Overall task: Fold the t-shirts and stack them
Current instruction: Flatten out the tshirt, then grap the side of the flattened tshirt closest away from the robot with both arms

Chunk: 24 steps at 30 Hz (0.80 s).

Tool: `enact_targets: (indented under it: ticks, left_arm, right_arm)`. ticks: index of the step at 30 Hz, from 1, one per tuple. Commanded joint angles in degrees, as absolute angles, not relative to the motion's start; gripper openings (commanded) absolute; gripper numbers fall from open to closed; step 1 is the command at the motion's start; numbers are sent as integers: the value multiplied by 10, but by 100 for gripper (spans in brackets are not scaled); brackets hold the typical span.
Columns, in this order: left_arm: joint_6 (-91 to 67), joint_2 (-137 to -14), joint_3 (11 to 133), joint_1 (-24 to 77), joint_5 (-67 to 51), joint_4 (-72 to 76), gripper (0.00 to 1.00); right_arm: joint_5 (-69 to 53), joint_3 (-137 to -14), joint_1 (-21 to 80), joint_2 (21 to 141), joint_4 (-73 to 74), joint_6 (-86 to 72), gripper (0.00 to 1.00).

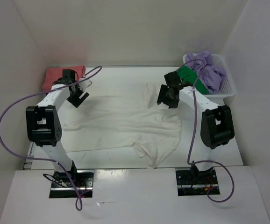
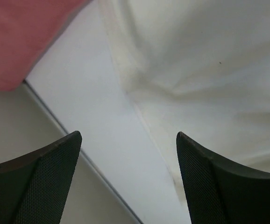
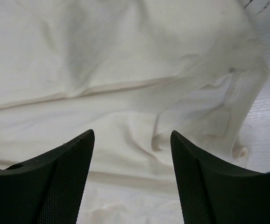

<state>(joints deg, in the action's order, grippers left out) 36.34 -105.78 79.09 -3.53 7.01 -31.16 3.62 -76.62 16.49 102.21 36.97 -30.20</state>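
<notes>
1. White walls close in a white table point(image 1: 121, 77), and the cream-white shirt point(image 1: 121, 123) lies spread and wrinkled on it, below and between both pairs of jaws.
2. The left gripper point(image 1: 78, 97) hangs over the shirt's far left edge with its jaws apart and nothing between them.
3. In the left wrist view, bare table point(image 2: 79, 93) shows between the left gripper point(image 2: 128, 135) fingers. The cream-white shirt point(image 2: 209, 70) lies ahead of the jaws and runs under the right-hand finger point(image 2: 219, 186).
4. The salmon-red shirt point(image 1: 60, 77) lies just beyond the left jaws and to their left, in the far corner point(image 2: 18, 37).
5. The right gripper point(image 1: 168, 98) hovers over the shirt's far right part, with its jaws apart and gripping nothing.
6. In its wrist view, creased cream cloth point(image 3: 125, 70) fills the space ahead of and between the right gripper point(image 3: 132, 133) fingers, with a folded edge off to the right.
7. Beyond the right jaws and to their right stands a white mesh basket point(image 1: 229, 88). The bright green shirt point(image 1: 188, 74) is on its nearer side and the lavender-purple shirt point(image 1: 209, 70) is heaped beside it.
</notes>
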Motion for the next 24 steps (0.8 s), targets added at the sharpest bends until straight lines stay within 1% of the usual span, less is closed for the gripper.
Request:
enact_targets:
  ticks: [1,2,4,6,7,8,9,11,12,14,19,20,24]
  left_arm:
    - [411,-962,779,-31,46,-370,89]
    - [429,-928,762,-31,46,-385,89]
    - [492,-890,721,-31,46,-401,90]
    - [548,-825,645,-25,46,-452,90]
    - [603,-798,615,-25,51,-487,90]
    - [624,-747,586,-19,63,-498,90]
    - [639,-724,530,-19,73,-505,90]
    - [665,-677,484,-19,93,-521,90]
    - [673,-665,465,-19,109,-526,90]
    - [686,-628,426,-19,109,-540,90]
    - [693,-612,395,-19,103,-562,90]
    - [693,-612,386,-19,103,-553,90]
    - [688,-634,347,-7,115,-464,90]
  right_arm:
    - [54,-771,168,941,388,-311,72]
    - [54,-757,168,920,388,-317,75]
    - [61,-744,173,902,408,-317,75]
    - [74,-719,192,874,423,-334,76]
    - [82,-710,204,864,439,-342,76]
    - [92,-700,220,857,448,-354,75]
    - [108,-674,256,841,457,-385,73]
    - [108,-647,295,830,476,-422,72]
    - [108,-618,334,818,476,-462,71]
    - [101,-581,376,807,482,-503,71]
    - [83,-532,495,748,502,-639,68]
    - [77,-518,510,740,502,-654,67]
    - [64,-500,567,729,502,-706,67]
